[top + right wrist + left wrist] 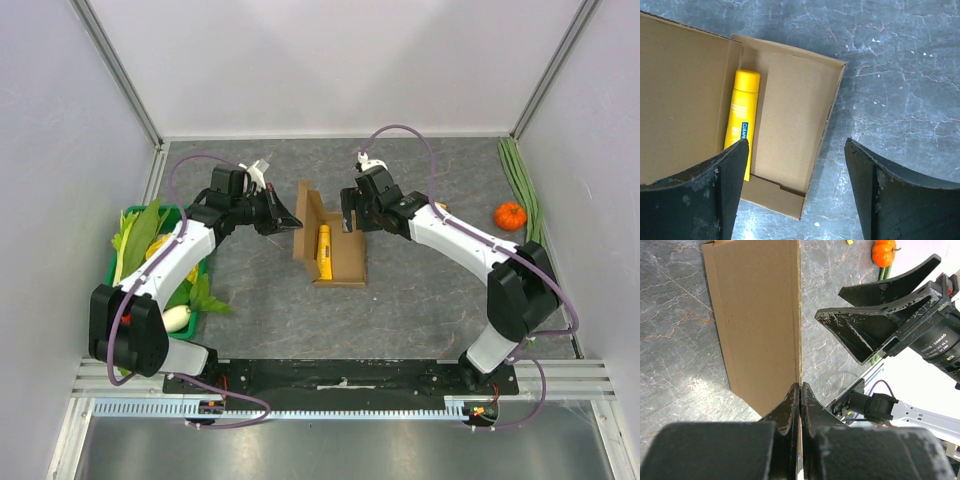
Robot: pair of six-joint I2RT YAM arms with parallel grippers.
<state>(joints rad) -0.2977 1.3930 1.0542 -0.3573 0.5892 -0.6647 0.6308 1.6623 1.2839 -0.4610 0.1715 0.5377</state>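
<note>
Left end effector [800, 389] pinches the upright lid flap [760, 325] of the brown cardboard box [348, 255]; right end effector [796, 147], spread, hangs over its right edge.

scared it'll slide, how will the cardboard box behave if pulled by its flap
Probably light: the cardboard box looks thin and holds only a yellow tube, so it may slide. The flap pinched by the left tool would likely hinge at its fold. The tube might roll inside.

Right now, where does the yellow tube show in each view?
Top external: yellow tube at centre, inside the open cardboard box.
Left wrist: not in it; the box shows only a flap.
Right wrist: tube left of centre, lying in the box.
Shared landmark: the cardboard box.
</note>
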